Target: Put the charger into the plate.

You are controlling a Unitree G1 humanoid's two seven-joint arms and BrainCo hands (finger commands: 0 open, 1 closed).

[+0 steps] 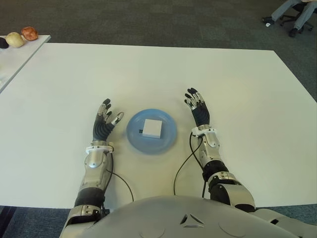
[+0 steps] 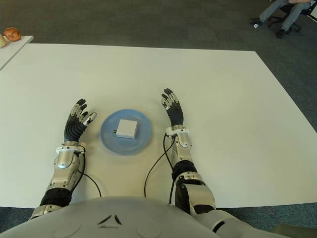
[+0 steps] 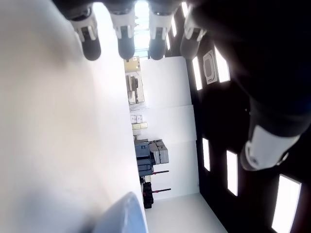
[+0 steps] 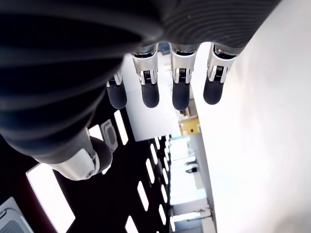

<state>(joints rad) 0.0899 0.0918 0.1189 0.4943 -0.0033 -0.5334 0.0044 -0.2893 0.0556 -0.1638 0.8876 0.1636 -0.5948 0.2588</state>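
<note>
Left wrist view cut off the plate (image 1: 167, 143); the squarish charger (image 1: 152, 128) lay flat inside; both hands' fingers (image 1: 105, 113) spread, empty.

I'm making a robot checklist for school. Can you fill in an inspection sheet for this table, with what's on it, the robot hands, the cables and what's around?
Surface: white table, mostly bare.
Job's things: white charger lies in the blue plate, near its middle.
Clutter: nothing seen on this table.
Robot hands: left robot hand shows left of the plate, fingers spread, holding nothing; right robot hand shows right of it, fingers spread, holding nothing.
Cables: black cable runs from the right wrist toward the body; another black cable at the left forearm.
Surroundings: second table at far left with round fruit-like items; dark carpet; a seated person's legs at far right.
</note>
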